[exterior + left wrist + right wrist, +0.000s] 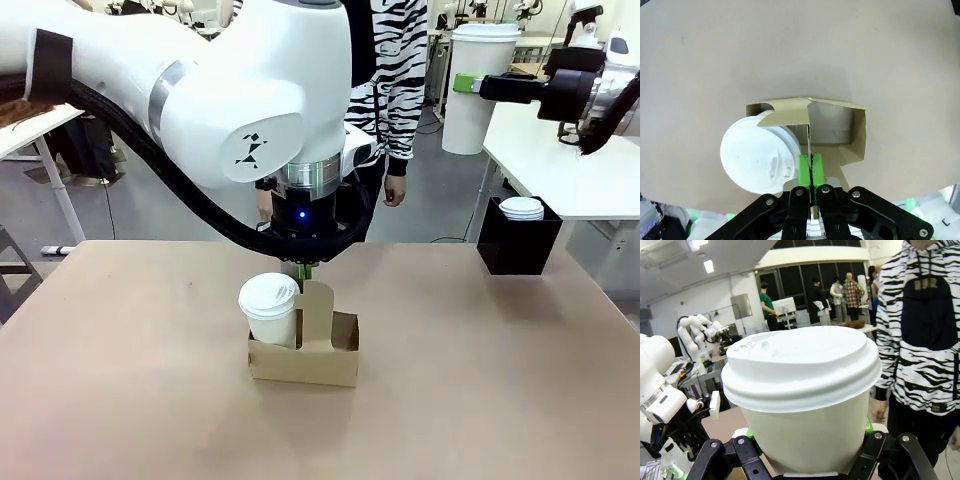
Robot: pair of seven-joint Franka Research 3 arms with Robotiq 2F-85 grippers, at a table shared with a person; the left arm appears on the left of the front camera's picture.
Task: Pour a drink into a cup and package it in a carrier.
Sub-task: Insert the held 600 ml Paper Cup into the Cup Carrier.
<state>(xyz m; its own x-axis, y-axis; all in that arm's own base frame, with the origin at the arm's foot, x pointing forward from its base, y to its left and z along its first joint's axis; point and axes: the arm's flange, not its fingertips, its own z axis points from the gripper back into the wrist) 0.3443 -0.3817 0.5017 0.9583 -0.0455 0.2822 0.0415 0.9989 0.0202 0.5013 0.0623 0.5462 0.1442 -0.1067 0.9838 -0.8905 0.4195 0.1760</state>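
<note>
The brown cardboard carrier stands mid-table. A white lidded cup sits in its left pocket, and the right pocket holds nothing. My left gripper hangs straight above, green pads shut on the carrier's upright handle tab. My right gripper is raised high at the right, shut on a second white lidded cup, held upright. The drink is out of view.
A black box with a stack of flat white lids stands at the table's far right. A person in a zebra-striped top stands beyond the far edge. A white side table lies to the right.
</note>
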